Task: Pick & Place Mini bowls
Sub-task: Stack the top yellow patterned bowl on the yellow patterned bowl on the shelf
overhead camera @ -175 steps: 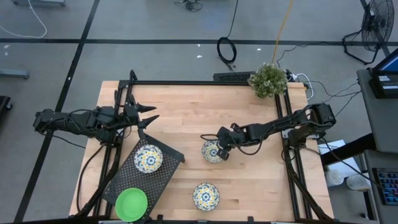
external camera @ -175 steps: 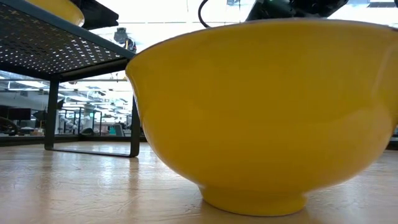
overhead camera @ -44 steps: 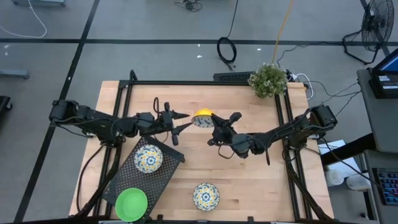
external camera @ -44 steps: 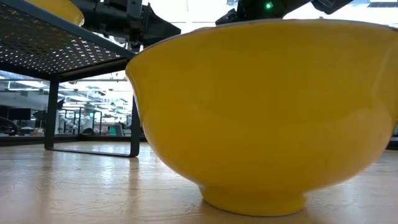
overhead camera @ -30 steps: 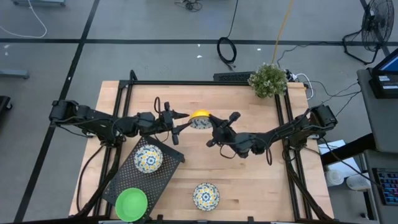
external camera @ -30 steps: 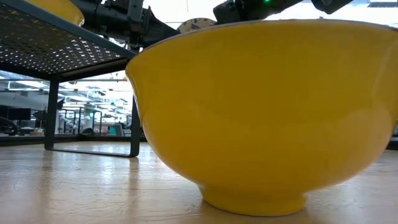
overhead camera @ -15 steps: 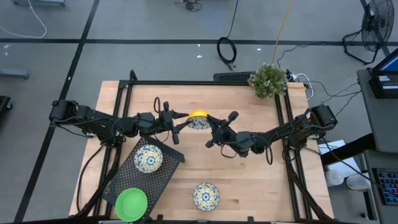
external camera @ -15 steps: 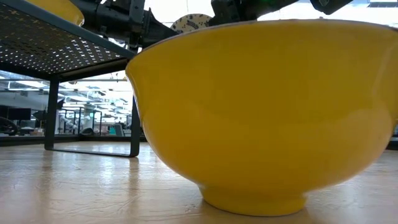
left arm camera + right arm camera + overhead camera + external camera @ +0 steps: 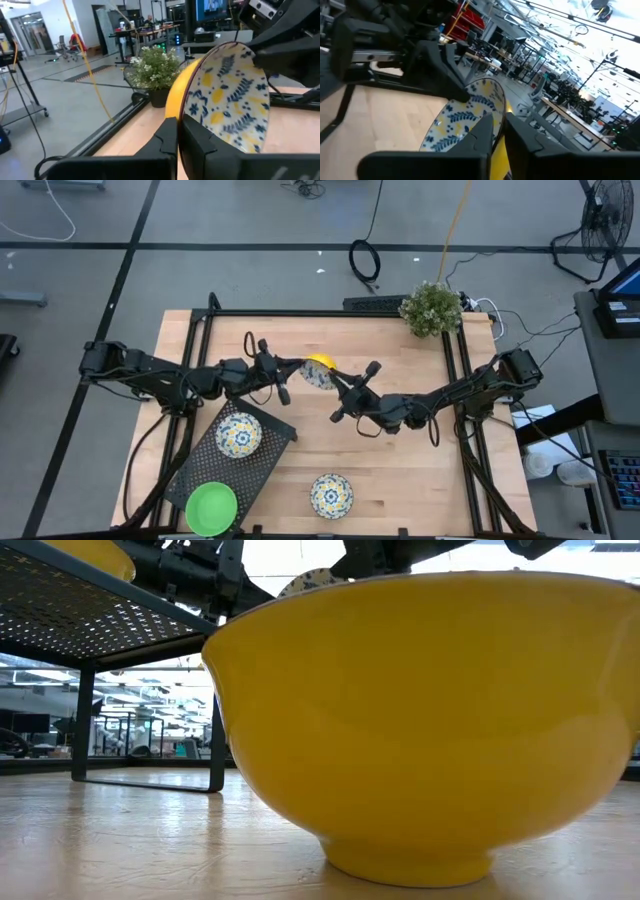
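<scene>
Left gripper (image 9: 290,369): upper middle of the high view, just left of the held bowl. In the left wrist view its two fingers (image 9: 167,137) are pressed together on the bowl's rim, one on the yellow outside and one on the patterned inside.

Right gripper (image 9: 337,382): just right of the same bowl, in the centre of the high view. In the right wrist view its fingers (image 9: 485,130) are also clamped on the rim, from the opposite edge.

Held floral bowl (image 9: 318,370): in the air above the table, turned on its edge, white inside with blue and yellow flowers, yellow outside. Both grippers grip it at once; I judge this is a handover between the arms, so that the bowl can reach the tray side.

Black mesh tray (image 9: 272,452): lower left of the high view, raised on legs. It holds one floral bowl (image 9: 239,435) near its upper end and one green bowl (image 9: 212,508) at its lower end.

Loose floral bowl (image 9: 330,494): upright on the wooden table (image 9: 400,480), bottom centre, well apart from the tray, not yet placed. It fills the low view as a big yellow wall (image 9: 420,730).

Potted plant (image 9: 431,308): upper right corner of the table, outside the work.

Task state: by my judgement two bowls are placed, one is in transfer, one waits.
</scene>
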Robot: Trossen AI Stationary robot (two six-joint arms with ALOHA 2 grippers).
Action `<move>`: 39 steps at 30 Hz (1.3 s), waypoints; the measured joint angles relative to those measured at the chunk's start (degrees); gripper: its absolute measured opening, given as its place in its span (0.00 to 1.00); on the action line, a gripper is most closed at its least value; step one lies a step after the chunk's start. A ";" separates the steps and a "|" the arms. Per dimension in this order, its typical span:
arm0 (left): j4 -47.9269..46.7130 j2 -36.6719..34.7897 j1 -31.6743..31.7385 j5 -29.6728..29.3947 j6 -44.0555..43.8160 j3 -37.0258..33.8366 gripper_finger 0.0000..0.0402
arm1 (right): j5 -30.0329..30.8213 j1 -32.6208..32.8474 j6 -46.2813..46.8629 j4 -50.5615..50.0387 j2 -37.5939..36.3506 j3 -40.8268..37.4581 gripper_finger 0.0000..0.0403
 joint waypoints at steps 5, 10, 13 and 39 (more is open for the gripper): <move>0.87 -0.27 -0.82 -1.31 2.01 -0.01 0.01 | 0.66 1.12 0.95 -1.23 0.00 -0.07 0.19; 0.90 -3.14 -2.54 -2.14 3.16 0.00 0.01 | 0.93 3.57 0.73 0.03 -0.29 -0.17 0.37; 0.75 -5.50 -3.68 -2.68 3.15 0.00 0.01 | 1.04 4.70 -0.87 3.21 -0.39 -0.17 0.47; -110.10 -9.90 -15.34 7.05 -32.01 53.61 0.01 | 10.32 6.68 -6.44 6.41 -0.41 -0.15 0.56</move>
